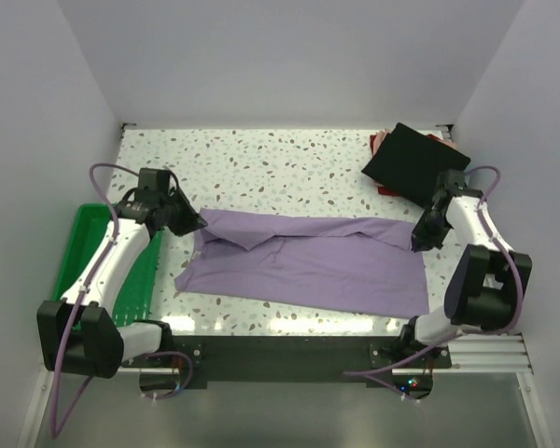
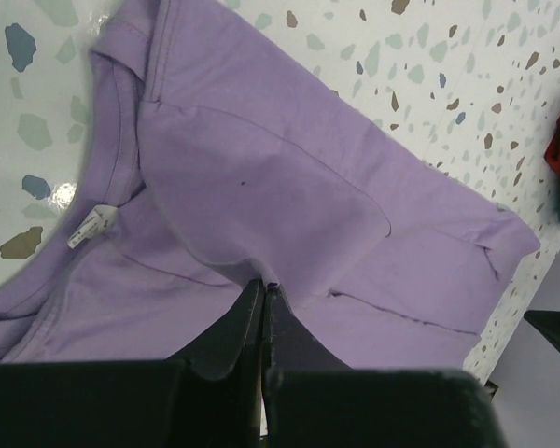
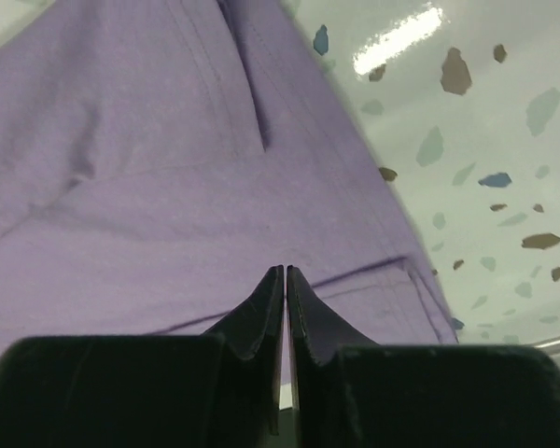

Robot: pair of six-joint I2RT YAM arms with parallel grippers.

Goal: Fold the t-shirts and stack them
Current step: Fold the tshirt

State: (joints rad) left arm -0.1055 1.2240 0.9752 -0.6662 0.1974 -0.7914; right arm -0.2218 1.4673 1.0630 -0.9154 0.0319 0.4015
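The lavender t-shirt point(image 1: 308, 263) lies across the table's middle, folded lengthwise into a long band. My left gripper point(image 1: 198, 224) is at its left, collar end. In the left wrist view that gripper point(image 2: 264, 285) is shut and empty above the lavender t-shirt point(image 2: 261, 168), near the white neck label point(image 2: 91, 227). My right gripper point(image 1: 417, 239) is at the shirt's far right corner. In the right wrist view this gripper point(image 3: 286, 271) has only a hairline slit between its jaws, over the flat hem of the lavender t-shirt point(image 3: 168, 140), with no cloth seen between them. A folded black t-shirt point(image 1: 413, 163) lies on pink-red cloth point(image 1: 381, 142) at the back right.
A green plastic tray point(image 1: 79, 245) stands on the left of the table, partly under the left arm. White walls close in the table on three sides. Speckled tabletop point(image 1: 280, 168) shows behind the lavender shirt.
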